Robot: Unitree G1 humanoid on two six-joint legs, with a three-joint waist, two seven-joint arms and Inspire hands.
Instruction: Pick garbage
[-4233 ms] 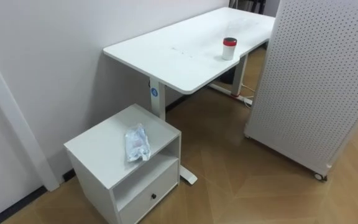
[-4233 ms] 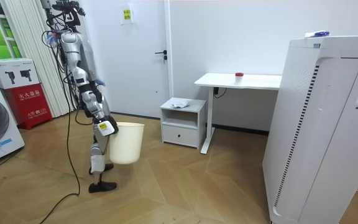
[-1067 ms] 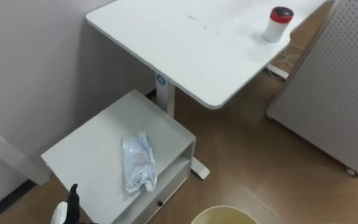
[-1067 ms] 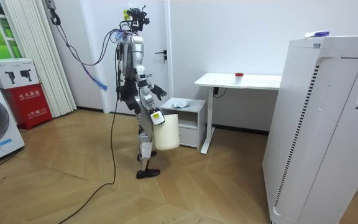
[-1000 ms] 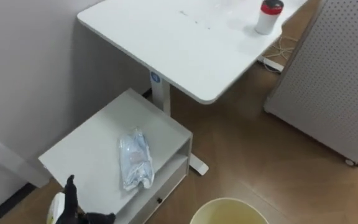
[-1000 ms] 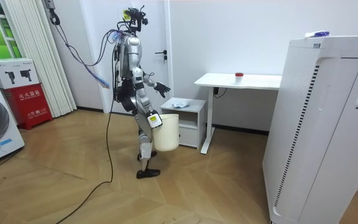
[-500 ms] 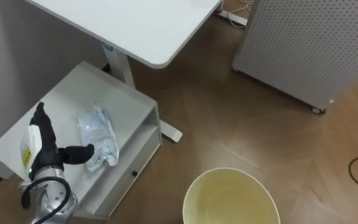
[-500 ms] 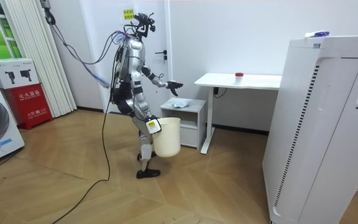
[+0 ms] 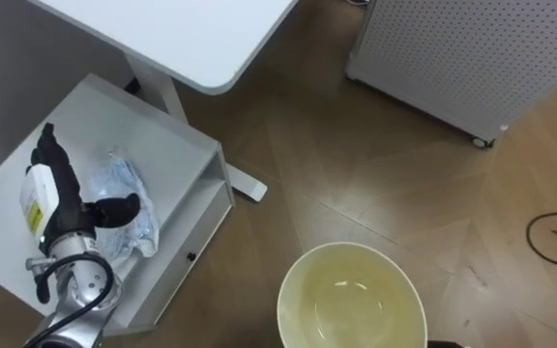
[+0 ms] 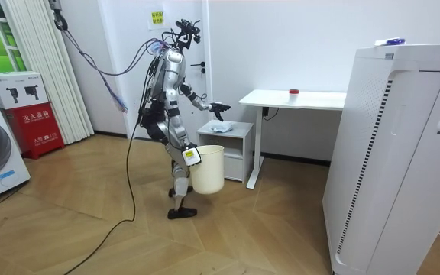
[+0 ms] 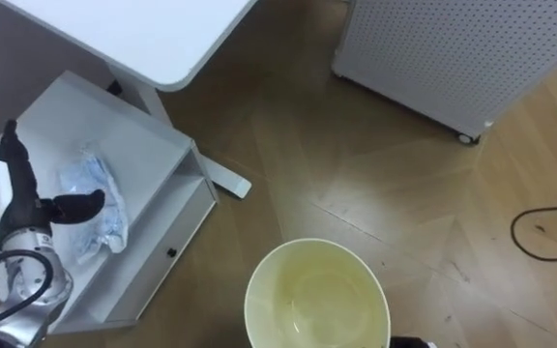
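The garbage – a crumpled clear plastic bag (image 9: 135, 232) – lies on top of the low white cabinet (image 9: 167, 145), toward its right edge. The left hand (image 9: 61, 208) is over the cabinet top just left of the bag, its fingers (image 9: 48, 155) straight and pointing away from the robot, the thumb (image 9: 114, 207) stuck out to the right across the bag's middle. Nothing is gripped; whether the thumb touches the plastic cannot be told.

To the right and nearer, a pale yellow bin (image 9: 298, 285) hangs above the wooden floor, its mouth open upward. In the room view the right hand (image 10: 186, 151) is at the bin's rim beside the robot's leg – its fingers cannot be made out.

The robot stands close by the cabinet, left arm stretched out over it. A white desk (image 9: 191, 29) stands beyond the cabinet, and a white perforated panel on castors (image 9: 472, 48) at the far right.
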